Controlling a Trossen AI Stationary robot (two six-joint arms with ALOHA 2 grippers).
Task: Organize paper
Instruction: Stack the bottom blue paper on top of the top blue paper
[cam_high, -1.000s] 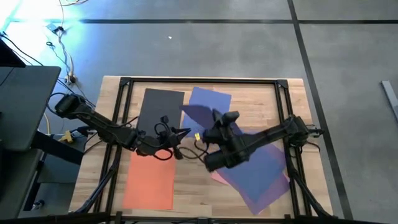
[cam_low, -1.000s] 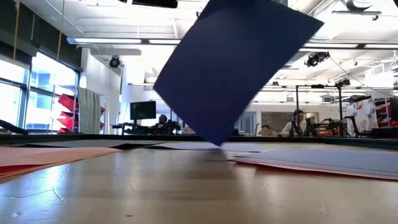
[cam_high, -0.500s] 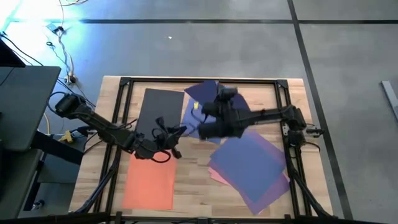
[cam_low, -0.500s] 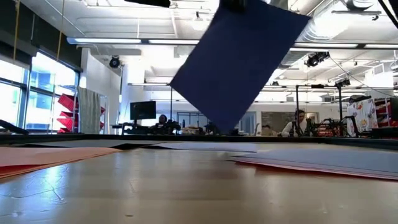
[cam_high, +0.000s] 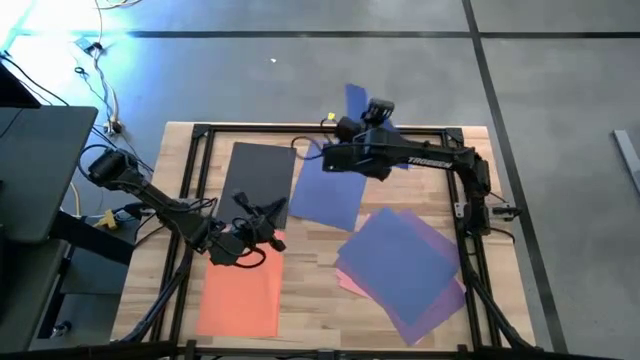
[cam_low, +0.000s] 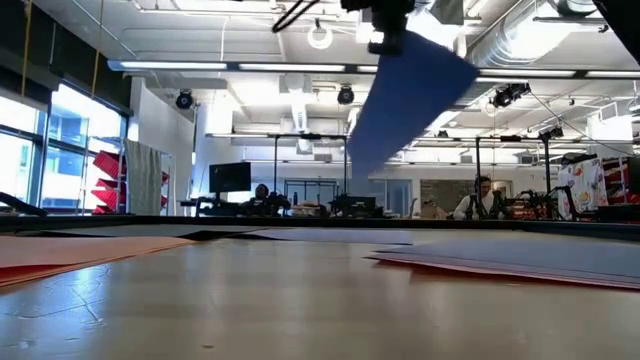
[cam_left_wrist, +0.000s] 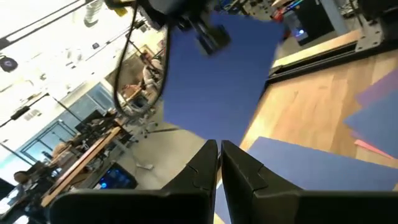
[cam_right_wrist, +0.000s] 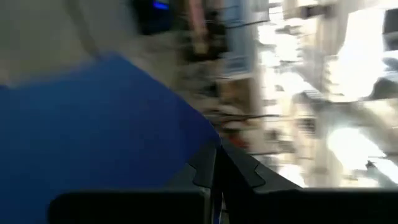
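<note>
Above the wooden table (cam_high: 310, 300), the right claw (cam_high: 330, 157) is clamped on the blue sheet (cam_low: 400, 100); left claw (cam_high: 268, 222) together

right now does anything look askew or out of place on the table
Yes: the blue sheet hangs in the air from the shut right gripper at the table's far edge, and the purple sheet lies crooked over the pink one.

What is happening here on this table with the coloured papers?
The right gripper is shut on a thin blue sheet of paper and holds it in the air above the far edge of the wooden table. The left gripper is shut and empty, near the dark grey sheet and the orange sheet. Another blue sheet lies flat mid-table, and more blue, purple and pink sheets lie overlapped on the right.
</note>
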